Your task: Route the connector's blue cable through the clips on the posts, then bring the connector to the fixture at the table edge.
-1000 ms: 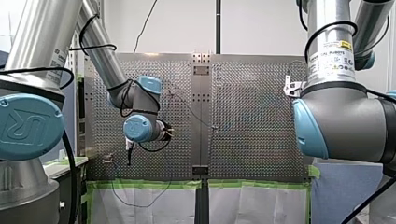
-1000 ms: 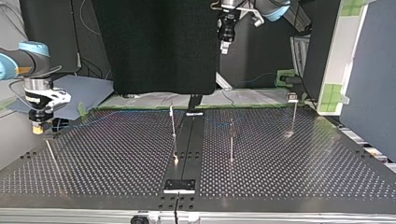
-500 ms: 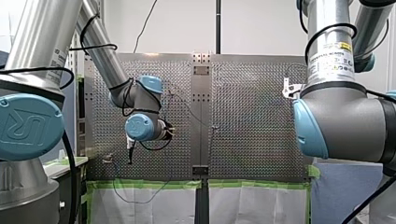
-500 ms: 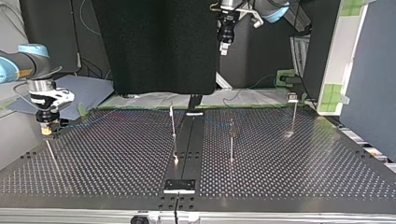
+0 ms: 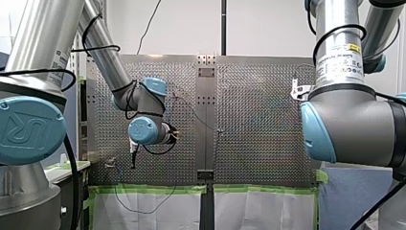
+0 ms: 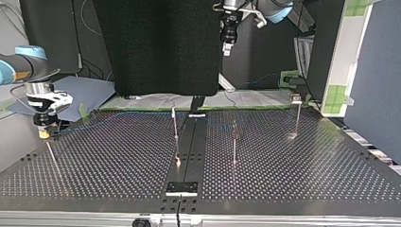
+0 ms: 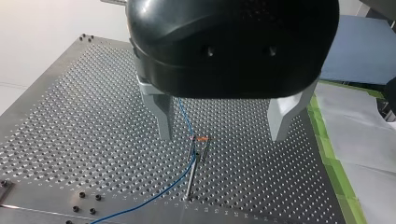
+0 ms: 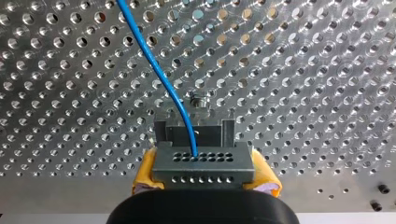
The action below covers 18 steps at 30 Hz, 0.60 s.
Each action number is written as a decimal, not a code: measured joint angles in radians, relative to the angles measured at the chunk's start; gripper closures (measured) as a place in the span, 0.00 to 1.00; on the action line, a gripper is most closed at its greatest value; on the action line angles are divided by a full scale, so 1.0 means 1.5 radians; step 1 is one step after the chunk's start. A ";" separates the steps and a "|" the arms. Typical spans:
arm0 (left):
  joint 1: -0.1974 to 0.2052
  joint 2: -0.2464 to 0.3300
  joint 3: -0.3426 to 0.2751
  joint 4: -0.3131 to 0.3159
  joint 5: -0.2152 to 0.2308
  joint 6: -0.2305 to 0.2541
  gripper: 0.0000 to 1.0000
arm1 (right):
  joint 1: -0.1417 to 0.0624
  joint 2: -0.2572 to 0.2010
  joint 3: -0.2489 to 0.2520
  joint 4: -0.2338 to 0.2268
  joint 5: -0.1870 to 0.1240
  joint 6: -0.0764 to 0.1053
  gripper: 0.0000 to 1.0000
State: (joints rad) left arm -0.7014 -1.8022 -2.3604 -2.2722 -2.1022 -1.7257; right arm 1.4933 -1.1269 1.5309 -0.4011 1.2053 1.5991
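Note:
In the right wrist view my right gripper (image 8: pixel 204 179) is shut, its yellow pads (image 8: pixel 145 173) clamping the grey connector (image 8: pixel 204 163). The blue cable (image 8: pixel 156 65) leaves the connector's face and runs off across the perforated plate. A small metal fixture (image 8: pixel 194 130) sits right under the connector. In the top view my right gripper (image 6: pixel 43 133) hangs low over the table's left edge. My left gripper (image 6: pixel 227 46) stays high over the table's far side. It stands open (image 7: pixel 223 138), above a post (image 7: pixel 191 172) with the cable (image 7: pixel 154 198) in its clip.
Three thin posts (image 6: pixel 175 124) (image 6: pixel 234 142) (image 6: pixel 297 116) stand on the perforated table (image 6: pixel 293 179), with a dark rail (image 6: pixel 187 151) down its middle. Green tape and white sheeting (image 5: pixel 153 201) line the near edge in the front view. A blue mat (image 6: pixel 90 92) lies behind the right arm.
My right gripper with the connector shifted toward the top view's right and sank slightly, then eased back a little. My left arm held still.

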 joint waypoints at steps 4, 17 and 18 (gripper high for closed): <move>0.000 0.000 0.000 -0.001 0.000 0.000 0.00 | -0.001 0.007 -0.007 0.007 -0.002 -0.002 1.00; 0.000 0.000 0.000 -0.001 0.000 0.000 0.00 | 0.000 0.011 -0.012 0.005 -0.019 -0.002 1.00; 0.000 0.000 0.000 -0.001 0.000 0.000 0.00 | 0.000 0.011 -0.013 0.005 -0.020 -0.002 1.00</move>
State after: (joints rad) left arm -0.7014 -1.8026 -2.3604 -2.2736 -2.1022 -1.7257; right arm 1.4932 -1.1099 1.5118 -0.3938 1.1757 1.5955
